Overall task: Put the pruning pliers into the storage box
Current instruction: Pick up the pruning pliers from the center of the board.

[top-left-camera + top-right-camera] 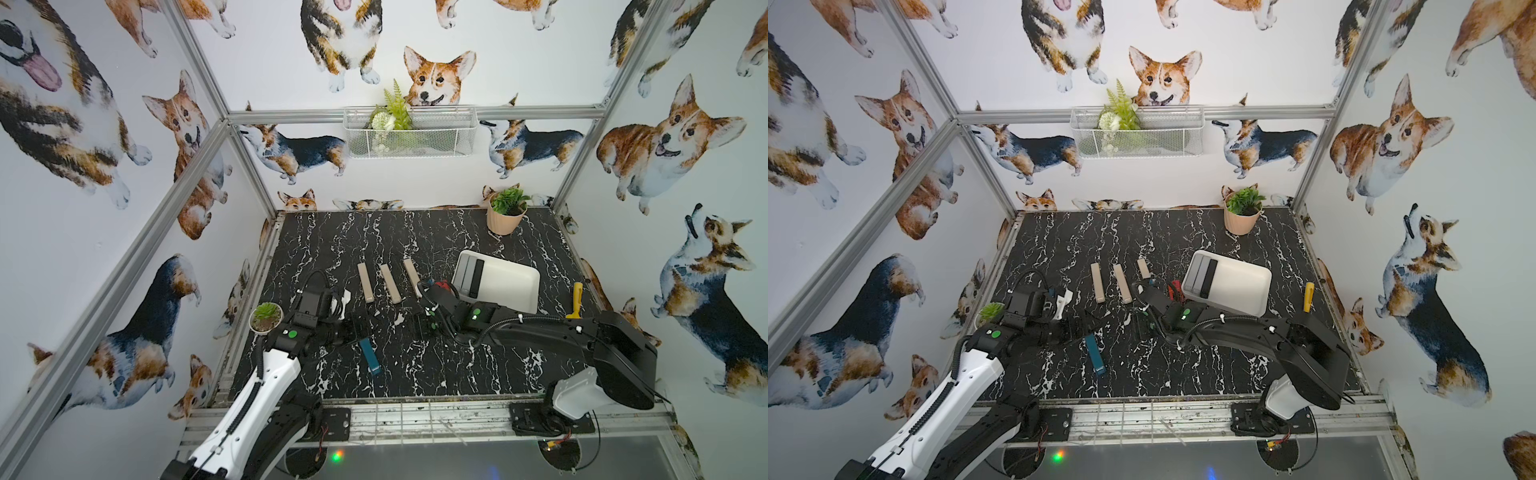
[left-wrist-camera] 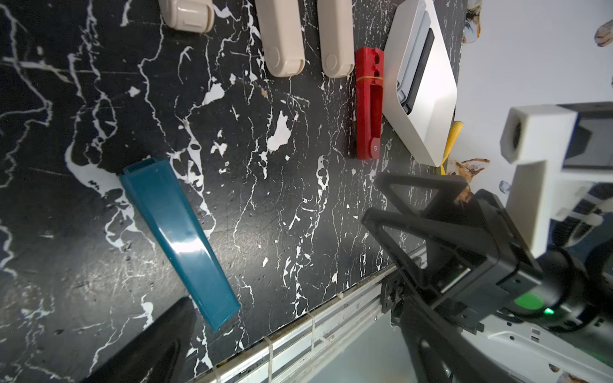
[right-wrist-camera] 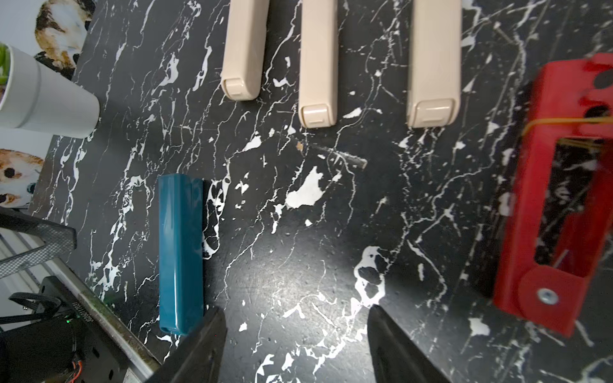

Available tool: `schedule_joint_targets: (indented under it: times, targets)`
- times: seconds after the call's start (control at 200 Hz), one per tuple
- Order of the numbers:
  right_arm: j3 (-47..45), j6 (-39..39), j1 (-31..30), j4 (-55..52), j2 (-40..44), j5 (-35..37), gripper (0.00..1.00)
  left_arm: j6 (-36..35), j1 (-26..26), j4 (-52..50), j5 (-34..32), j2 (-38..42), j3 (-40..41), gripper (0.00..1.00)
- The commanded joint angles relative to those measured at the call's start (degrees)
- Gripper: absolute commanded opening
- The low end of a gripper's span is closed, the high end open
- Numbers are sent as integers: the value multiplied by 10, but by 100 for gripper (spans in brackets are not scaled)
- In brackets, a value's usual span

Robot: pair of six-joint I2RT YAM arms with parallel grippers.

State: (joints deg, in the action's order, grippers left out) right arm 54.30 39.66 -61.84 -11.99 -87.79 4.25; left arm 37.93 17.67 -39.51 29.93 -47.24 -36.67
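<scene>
Eight pruning pliers (image 1: pixel 1122 283): five on the table (image 1: pixel 436 374), three in the storage box (image 1: pixel 511 286).
Nearest, short of the box: one teal pliers (image 1: pixel 371 356) by the left gripper (image 1: pixel 353 330), its jaws too hidden to judge. The right gripper (image 3: pixel 295 335) hangs spread and empty, arm stretched low before the box, covering part of one red pliers (image 2: pixel 363 109) just beside it. Three beige pliers (image 1: pixel 365 282) (image 1: pixel 390 283) (image 1: pixel 411 272) lie farther from the box; two grey pliers (image 1: pixel 465 272) and one black pliers (image 1: pixel 476 277) lie inside. A yellow-handled tool (image 1: pixel 577 297) flanks the box; a potted plant (image 1: pixel 507 220) beyond.
</scene>
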Motion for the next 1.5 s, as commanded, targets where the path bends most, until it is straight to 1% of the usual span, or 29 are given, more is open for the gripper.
schedule_joint_targets:
  times: [0.0,0.36,0.455,0.626,0.951,1.166,1.491]
  targets:
    - [10,16,-14,29,-11,2,70,9,-1,-41,-17,13,-5,100]
    - [59,26,-68,42,-73,-9,69,37,-1,-99,-39,49,-3,100]
    - [77,25,-77,40,-94,-17,69,46,-1,-110,-52,64,-5,100]
    - [101,22,-91,43,-128,-29,69,54,-1,-120,-55,73,-4,100]
    - [123,16,-101,55,-175,-51,68,54,-1,-180,-74,94,-18,100]
    - [138,7,-108,52,-199,-60,67,66,-1,-214,-84,122,-22,100]
    - [160,-2,-110,44,-236,-70,66,71,-1,-242,-88,151,-30,100]
